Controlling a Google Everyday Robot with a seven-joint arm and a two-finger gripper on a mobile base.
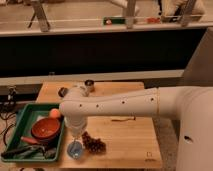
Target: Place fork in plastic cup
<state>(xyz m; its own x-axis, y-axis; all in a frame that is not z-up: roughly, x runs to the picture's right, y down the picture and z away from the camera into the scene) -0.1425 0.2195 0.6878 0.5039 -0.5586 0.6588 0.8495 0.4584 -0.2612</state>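
Note:
The small translucent blue plastic cup (75, 149) stands near the front left edge of the wooden table (130, 135), just right of the green tray. My gripper (76, 132) points straight down right above the cup, at the end of the white arm that reaches in from the right. A thin pale sliver (76, 141) runs from the gripper down into the cup's mouth and looks like the fork. Most of it is hidden by the gripper, and I cannot tell whether it is held.
A dark grape-like cluster (94, 145) lies just right of the cup. The green tray (25, 114) on the left holds an orange-brown bowl (46, 128), an orange ball (55, 113) and dark-handled tools (22, 150). Two small dark round containers (90, 85) (62, 92) stand at the back. A short tan stick (122, 119) lies mid-table.

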